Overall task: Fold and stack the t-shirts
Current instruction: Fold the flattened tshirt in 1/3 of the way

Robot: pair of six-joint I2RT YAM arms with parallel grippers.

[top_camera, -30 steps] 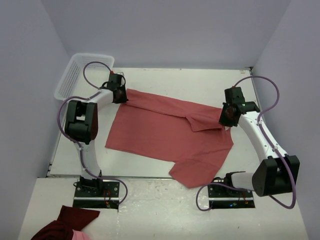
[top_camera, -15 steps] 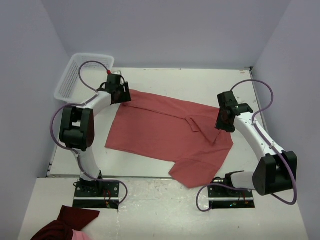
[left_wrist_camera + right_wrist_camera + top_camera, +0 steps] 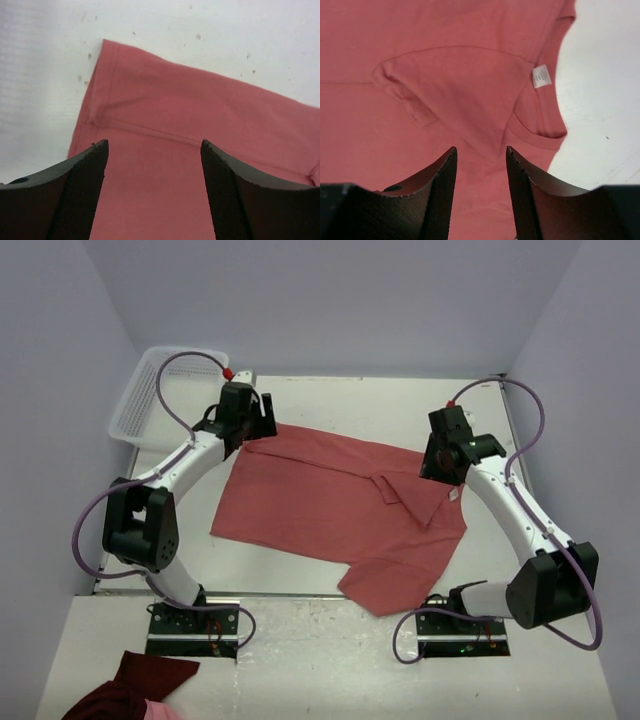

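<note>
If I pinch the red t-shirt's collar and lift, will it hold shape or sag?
Probably sags: the t-shirt lies flat with soft creases and a folded-over flap. Likely light, being thin cloth. Pushed, it would probably bunch.

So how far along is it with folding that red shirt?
Early on. Done: the t-shirt lies spread on the table, with one flap folded over near its neck label. In hand: nothing. The left hand and right hand hover open above the shirt, gripping no cloth. Left: the remaining folds and any stacking, since no folded pile is visible.
</note>
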